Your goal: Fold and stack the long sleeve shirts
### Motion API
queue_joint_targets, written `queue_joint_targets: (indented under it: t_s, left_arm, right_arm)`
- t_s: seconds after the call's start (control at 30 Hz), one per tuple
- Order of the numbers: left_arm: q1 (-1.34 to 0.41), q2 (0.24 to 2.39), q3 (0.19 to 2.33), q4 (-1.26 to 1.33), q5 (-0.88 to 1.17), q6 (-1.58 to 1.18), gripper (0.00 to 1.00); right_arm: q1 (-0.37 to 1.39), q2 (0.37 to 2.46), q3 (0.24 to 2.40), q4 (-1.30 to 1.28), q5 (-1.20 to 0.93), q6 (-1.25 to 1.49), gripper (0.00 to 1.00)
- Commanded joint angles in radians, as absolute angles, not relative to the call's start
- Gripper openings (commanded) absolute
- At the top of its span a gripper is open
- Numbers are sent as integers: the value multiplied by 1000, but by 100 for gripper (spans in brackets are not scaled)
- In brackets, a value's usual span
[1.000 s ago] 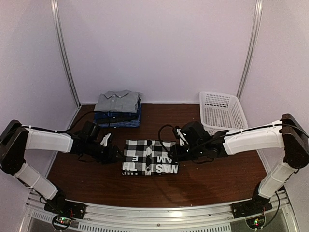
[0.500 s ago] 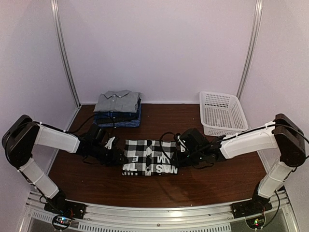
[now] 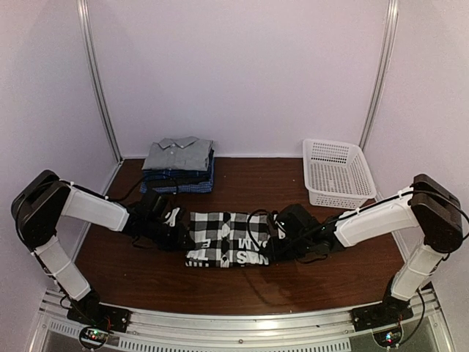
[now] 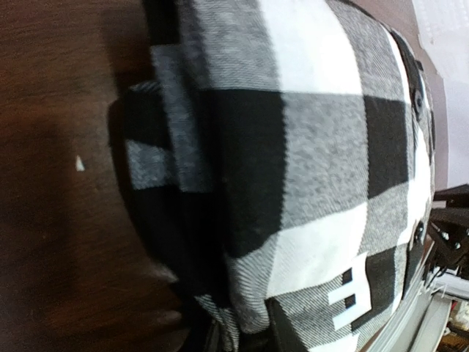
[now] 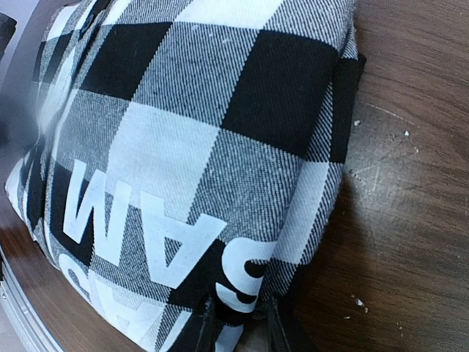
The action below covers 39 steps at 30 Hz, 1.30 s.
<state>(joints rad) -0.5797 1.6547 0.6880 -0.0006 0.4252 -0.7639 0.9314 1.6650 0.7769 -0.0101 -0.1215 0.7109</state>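
The black-and-white check shirt [image 3: 227, 238] lies folded into a rectangle on the brown table [image 3: 330, 275], with white letters on its near half. My left gripper [image 3: 185, 240] is at its left edge. In the left wrist view the shirt [image 4: 293, 147] fills the middle and right of the frame, and the left gripper [image 4: 245, 330] is shut on the cloth edge. My right gripper [image 3: 275, 240] is at the right edge. The right wrist view shows the shirt [image 5: 183, 132] with the right gripper [image 5: 239, 312] part open at its lettered corner. A folded grey shirt [image 3: 178, 154] tops a stack of dark blue and blue-checked shirts [image 3: 179, 180] at the back left.
A white lattice basket [image 3: 337, 172] stands at the back right, near the right arm's forearm. White walls with metal posts close off the back and sides. Bare table wood lies in front of the folded shirt and between it and the stack.
The left gripper has slid in to the shirt's left edge and closed on it. The right gripper has stayed part open at the right edge, and both arms have sunk lower.
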Motion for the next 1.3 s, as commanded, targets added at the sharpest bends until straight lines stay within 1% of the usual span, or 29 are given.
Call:
queue_joint_targets:
  t_s: [0.0,0.03,0.1,0.37,0.57,0.7,0.87,1.27]
  left_arm:
    - [-590,1691,676,-60,372,-781,7]
    - [-591,1688,678,-62,373,-783,3]
    - [-592,1676,686,-79,366,-782,0]
    - [-592,1587,719,-181,341,-756,0]
    - [-592,1510,729,-275,338,-704,0]
    - [-592,1468,731,-338,339,-670,0]
    - [-588,1409,750,-415,323,-641,0]
    - [-561,1307,882,-586,299,-569,0]
  right_arm:
    - [936,1615,761,-18,-86,716,27]
    - [936,1609,761,-24,-82,715,27]
    - [936,1597,762,-32,-76,717,27]
    - [936,1528,767,-65,-57,732,34]
    - [938,1532,808,-111,-62,732,47]
    - [942,1554,848,-110,-66,736,50]
    - [967,1617,938,-133,-68,730,46]
    - [1015,1795,1052,-96,-84,753,26]
